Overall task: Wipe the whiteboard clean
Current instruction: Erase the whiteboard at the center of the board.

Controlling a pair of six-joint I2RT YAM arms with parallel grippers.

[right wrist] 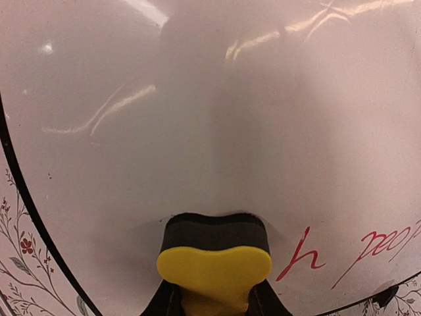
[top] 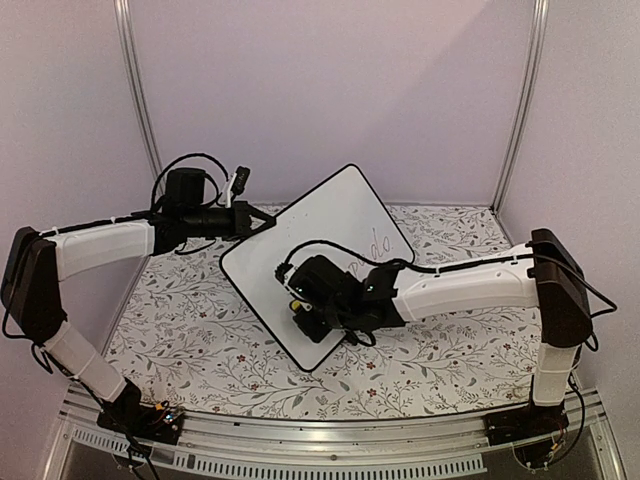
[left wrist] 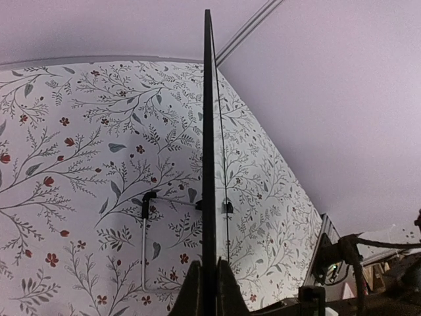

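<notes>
Whiteboard [top: 335, 215] (large, white, thin black frame) sits tilted mid-table, left gripper [left wrist: 206, 283] clamped on its left edge. Right gripper [right wrist: 214, 304] pinches yellow, black-felted eraser [right wrist: 214, 263] against it. I'd sweep evenly toward the far-right red handwriting [right wrist: 375, 247].

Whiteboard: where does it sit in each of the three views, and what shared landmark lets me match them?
Top external: whiteboard tilted at centre, upper-left edge in the left pincer.
Left wrist: edge-on, a thin dark vertical line at mid-frame.
Right wrist: its white face fills the frame behind the eraser in the right pincer.
Shared landmark: the floral cloth, in all three.
</notes>
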